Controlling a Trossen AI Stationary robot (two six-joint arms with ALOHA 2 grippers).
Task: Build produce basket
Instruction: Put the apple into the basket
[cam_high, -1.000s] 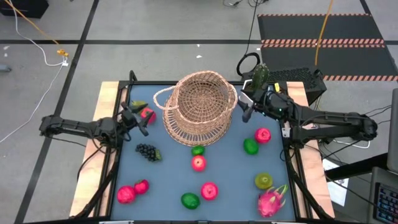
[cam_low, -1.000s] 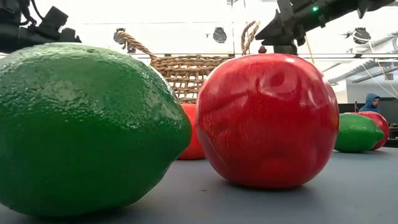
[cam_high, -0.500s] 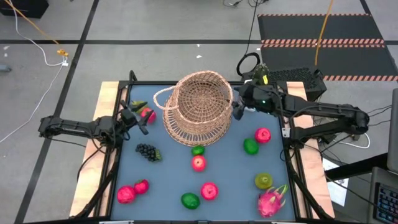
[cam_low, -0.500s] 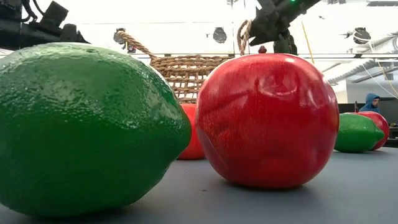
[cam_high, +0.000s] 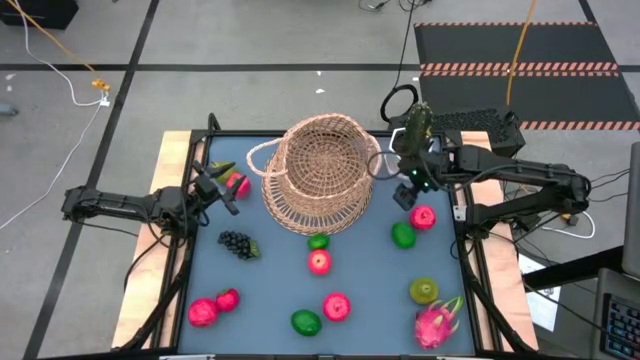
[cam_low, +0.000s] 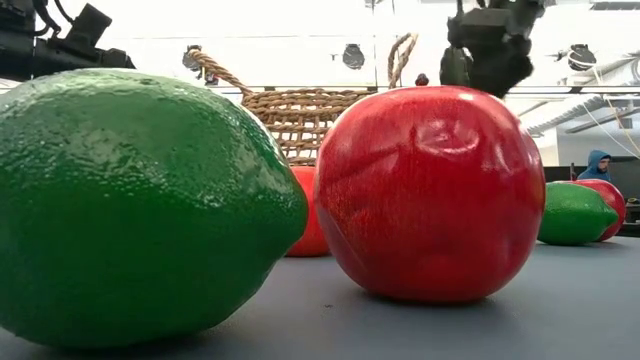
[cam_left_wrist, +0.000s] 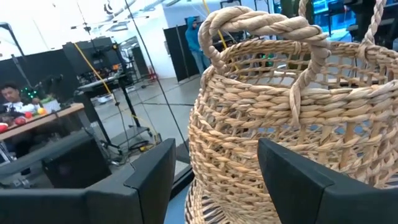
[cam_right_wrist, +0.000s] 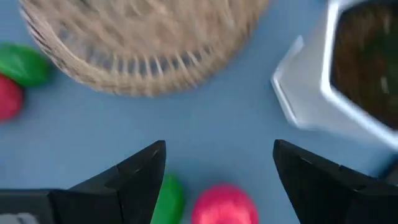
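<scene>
Nearby — basket (cam_high: 318, 175) between both fingers

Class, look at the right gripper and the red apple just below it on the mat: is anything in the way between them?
Nothing visible. The right gripper hangs open over bare mat, with the red apple and a lime just beyond it. The basket and the white pot stand off to the sides.

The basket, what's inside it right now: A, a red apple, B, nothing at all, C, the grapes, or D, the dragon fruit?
B: in the high view the basket shows only bare weave inside, while the grapes, the dragon fruit and the red apples, such as one, all lie out on the table.
</scene>
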